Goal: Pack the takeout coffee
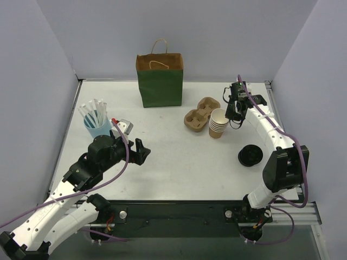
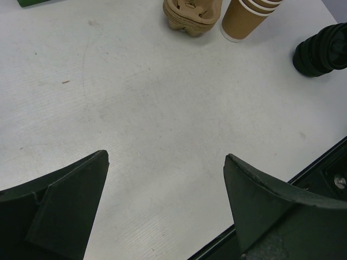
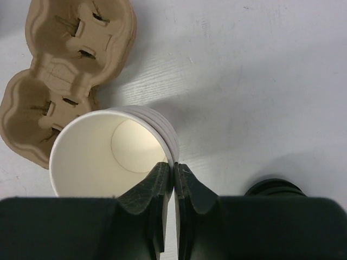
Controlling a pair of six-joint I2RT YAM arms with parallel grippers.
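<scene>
from the top view you see the right gripper (image 1: 232, 116) over the stack of cups (image 1: 218, 123) at the far right of the table (image 1: 179, 173), but not what its fingers are doing; your right wrist view settles it: the fingers (image 3: 149, 189) are pressed together on the rim of the top cup, one inside the white wall and one outside. that view also shows the top cup's empty white inside, and the pulp cup carrier (image 3: 65, 59) just left of the stack. your left wrist view shows the left gripper (image 2: 167, 157) spread wide over bare table, holding nothing, which the top view only hints at near the left (image 1: 142, 150). the black lids (image 1: 250, 156) sit near the right arm, apart from the cups. the takeout coffee, a cup with its lid on, shows in none of the three views. only the top view takes in the whole green paper bag (image 1: 160, 81) standing at the far edge and the blue cup of stirrers (image 1: 96, 125) at the left. the table is white and faintly scuffed, with pale lilac walls on three sides.
</scene>
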